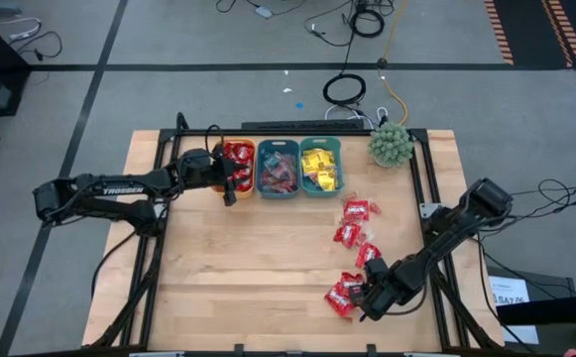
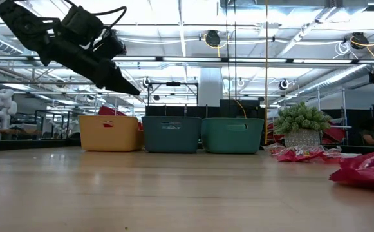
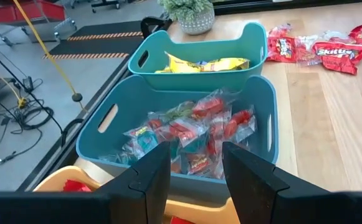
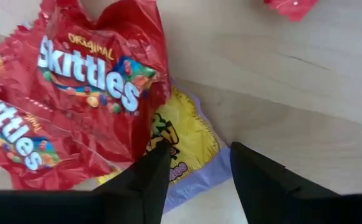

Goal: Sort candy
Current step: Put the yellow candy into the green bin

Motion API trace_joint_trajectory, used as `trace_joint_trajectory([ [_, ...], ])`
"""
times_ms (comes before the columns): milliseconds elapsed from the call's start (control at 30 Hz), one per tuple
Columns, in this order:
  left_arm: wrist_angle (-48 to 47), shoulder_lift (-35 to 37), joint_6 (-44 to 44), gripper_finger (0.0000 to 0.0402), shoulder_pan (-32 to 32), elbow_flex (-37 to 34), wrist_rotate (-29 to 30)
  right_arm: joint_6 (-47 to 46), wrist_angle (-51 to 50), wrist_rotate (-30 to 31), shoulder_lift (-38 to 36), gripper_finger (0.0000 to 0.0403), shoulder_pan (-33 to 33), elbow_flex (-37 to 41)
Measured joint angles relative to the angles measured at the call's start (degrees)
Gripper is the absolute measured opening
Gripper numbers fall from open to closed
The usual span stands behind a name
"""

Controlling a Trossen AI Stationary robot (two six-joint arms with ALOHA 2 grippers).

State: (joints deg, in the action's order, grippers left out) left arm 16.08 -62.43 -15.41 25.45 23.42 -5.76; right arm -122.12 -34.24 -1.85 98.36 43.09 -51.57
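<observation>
My right pincer (image 4: 195, 163) hangs open just above a yellow crinkly candy packet (image 4: 179, 146); my left pincer (image 3: 196, 168), open and empty, hovers over the orange plastic bin (image 1: 238, 167).

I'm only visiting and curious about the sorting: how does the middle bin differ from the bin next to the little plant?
The middle bin is darker blue-teal; the bin beside the plant is a greener teal. The middle bin holds small clear-wrapped pieces in mixed colours; the other holds yellow packets. The middle bin looks fuller. Both share the same shape, with slotted handles, and stand side by side in the row at the table's far edge.
</observation>
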Motion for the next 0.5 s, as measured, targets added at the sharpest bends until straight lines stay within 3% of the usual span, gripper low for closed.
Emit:
trace_joint_trajectory([
  [100,0.0,0.0,0.0,0.0155,0.0,0.0,0.0,-0.3,0.3,-1.9,1.1,0.0131,-0.1,-0.1],
  [267,0.0,0.0,0.0,0.0155,0.0,0.0,0.0,-1.1,-1.0,-2.8,-1.1,0.0022,-0.1,0.2],
  [500,0.2,0.0,0.0,0.0155,0.0,0.0,0.0,-3.1,-10.5,-6.0,-9.9,0.0004,0.0,-0.7],
])
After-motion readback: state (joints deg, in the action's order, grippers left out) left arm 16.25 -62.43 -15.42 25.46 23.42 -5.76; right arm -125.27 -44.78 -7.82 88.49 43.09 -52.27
